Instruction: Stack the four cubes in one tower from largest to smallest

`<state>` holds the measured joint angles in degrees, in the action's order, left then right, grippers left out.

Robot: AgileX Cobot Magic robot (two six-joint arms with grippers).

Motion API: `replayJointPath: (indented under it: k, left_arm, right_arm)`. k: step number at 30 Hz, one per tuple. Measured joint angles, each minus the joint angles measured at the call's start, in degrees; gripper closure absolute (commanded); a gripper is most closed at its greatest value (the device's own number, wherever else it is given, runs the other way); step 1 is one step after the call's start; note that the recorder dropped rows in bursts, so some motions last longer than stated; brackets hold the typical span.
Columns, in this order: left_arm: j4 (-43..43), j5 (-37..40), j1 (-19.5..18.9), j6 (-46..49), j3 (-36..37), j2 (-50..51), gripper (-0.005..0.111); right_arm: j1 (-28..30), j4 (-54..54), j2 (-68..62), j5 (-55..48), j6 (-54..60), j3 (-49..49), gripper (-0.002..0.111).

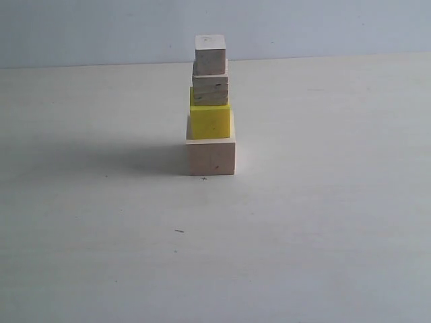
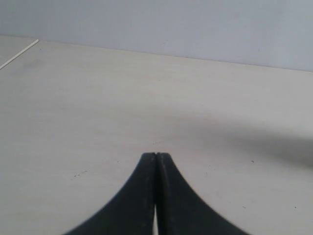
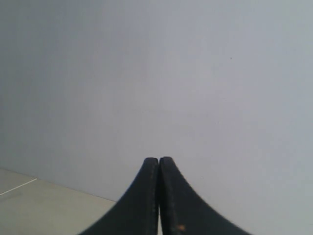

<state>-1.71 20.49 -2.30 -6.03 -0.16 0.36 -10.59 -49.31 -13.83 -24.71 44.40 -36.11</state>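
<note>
On the table (image 1: 323, 222), a little toward 12 o'clock from centre in the exterior view, the tower (image 1: 211, 108) stands free: large pale pinkish cube (image 1: 211, 156) at the base, then bright yellow cube (image 1: 210, 121), grained light-wood cube (image 1: 210, 89) and tiny pale cube (image 1: 210, 54) on top. Its shadow (image 1: 135, 156) falls toward 9 o'clock. Both the left gripper (image 2: 156, 155) and the right gripper (image 3: 159, 159) show jaws pressed together, holding nothing; neither wrist view shows a cube.

Risk, as judged: the upper cubes sit not quite square on one another, so a knock from an arm or a jolt to the table could topple the column, smallest cube first.

Surroundings: plain wall (image 1: 101, 30) at 12 o'clock and a small dark speck (image 1: 179, 231) at 7 o'clock of the base. Nothing obstructs the tower.
</note>
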Motion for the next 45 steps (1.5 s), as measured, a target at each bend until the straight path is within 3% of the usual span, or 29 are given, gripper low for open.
replayJointPath:
  k: [15,17,22,26,36,45]
  left_arm:
    - [0.0,0.06,0.0,0.0,0.0,0.0,0.107]
    - [0.0,0.06,0.0,0.0,0.0,0.0,0.107]
    - [0.0,0.06,0.0,0.0,0.0,0.0,0.107]
    - [0.0,0.06,0.0,0.0,0.0,0.0,0.107]
    - [0.0,0.06,0.0,0.0,0.0,0.0,0.107]
    - [0.0,0.06,0.0,0.0,0.0,0.0,0.107]
  right_arm:
    - [0.0,0.5,0.0,0.0,-0.09,0.0,0.108]
    - [0.0,4.36,0.0,0.11,-3.17,0.16,0.108]
    - [0.0,32.7,0.0,3.51,-32.64,7.35,0.108]
    - [0.11,43.49,2.22,6.51,-42.93,13.74,0.108]
    - [7.57,44.99,9.06,12.91,-45.83,28.71,0.108]
    - [7.87,45.62,13.43,13.24,-45.95,35.84,0.108]
